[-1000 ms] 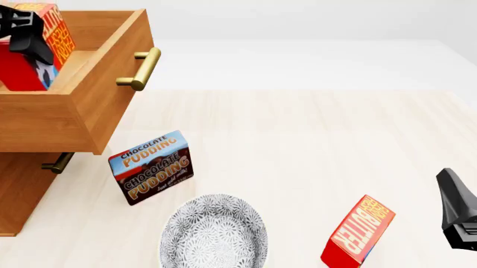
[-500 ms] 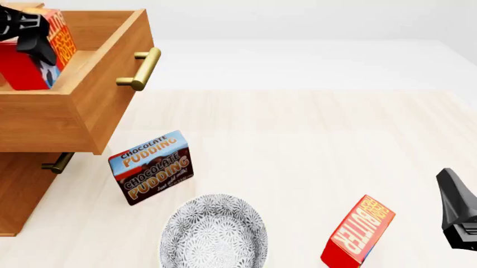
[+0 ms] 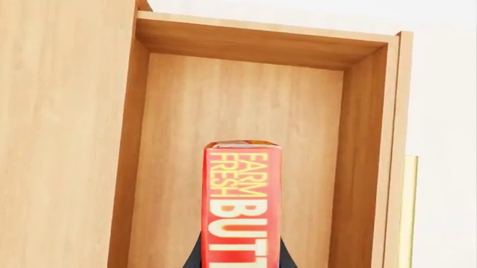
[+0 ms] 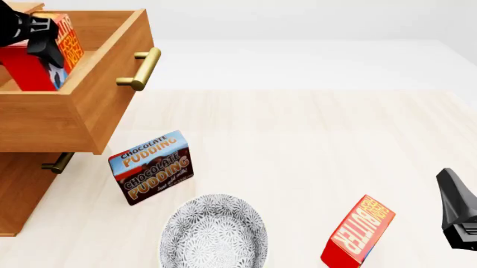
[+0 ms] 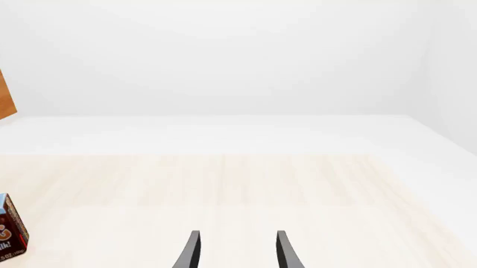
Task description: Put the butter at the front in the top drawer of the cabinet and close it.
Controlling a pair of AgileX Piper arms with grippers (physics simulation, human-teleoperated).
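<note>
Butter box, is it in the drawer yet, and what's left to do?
Done: the top drawer is pulled open. In hand: the left gripper holds the butter inside the drawer, fingers clamped on its sides. Left: let go, pull out, push the drawer shut into the cabinet. The right gripper sits open, idle.

Our left claw (image 4: pixel 33 33) sits at the far left of the front view, its fingers (image 3: pixel 195 258) clamped against both sides of what we carry. Our right claw (image 5: pixel 234 251) rests low at the right edge, its fingers parted with nothing between them.
</note>
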